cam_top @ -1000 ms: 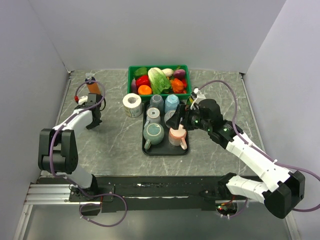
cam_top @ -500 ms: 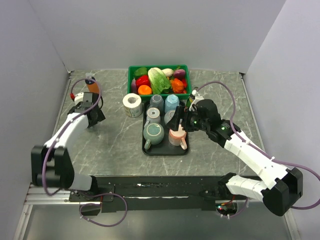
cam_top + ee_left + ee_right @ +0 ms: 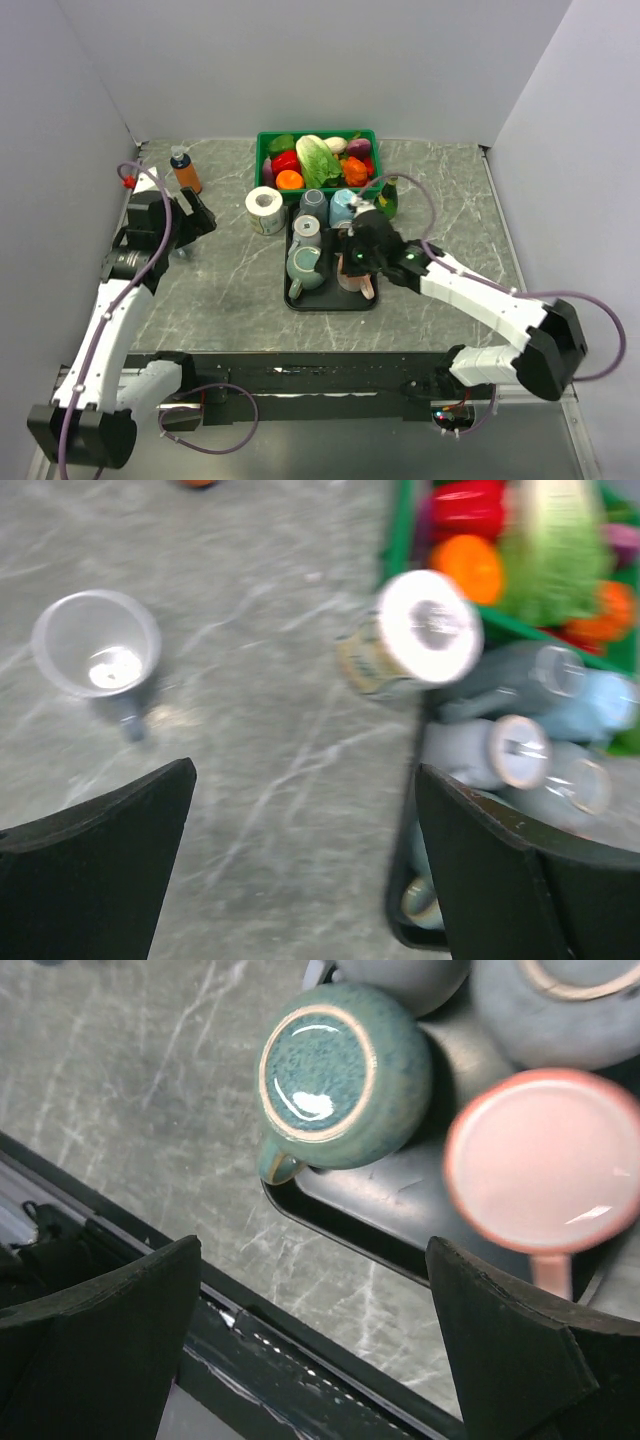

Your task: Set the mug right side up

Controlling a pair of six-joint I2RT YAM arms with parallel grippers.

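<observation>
A grey mug [image 3: 97, 645] stands upright on the table, mouth up, apart from my left gripper [image 3: 305, 780], which is open and empty above and to the mug's right. On the black tray [image 3: 400, 1222] several mugs sit upside down: a green mug [image 3: 335, 1075], a pink mug [image 3: 545, 1160] and grey ones behind. My right gripper [image 3: 312, 1250] hovers open over the tray's front part, above the green and pink mugs. From above, the right gripper [image 3: 350, 262] partly hides the pink mug [image 3: 358, 282] next to the green mug [image 3: 305, 266].
A tape roll [image 3: 265, 210] lies left of the tray [image 3: 330, 303]. A green basket [image 3: 318, 189] of vegetables stands behind it. An orange bottle [image 3: 186, 172] is at the back left and a dark green bottle [image 3: 387, 198] at the tray's right rear corner.
My left gripper opened, let go of the grey mug and rose away from it. My right gripper moved left and nearer, over the tray's front mugs.
</observation>
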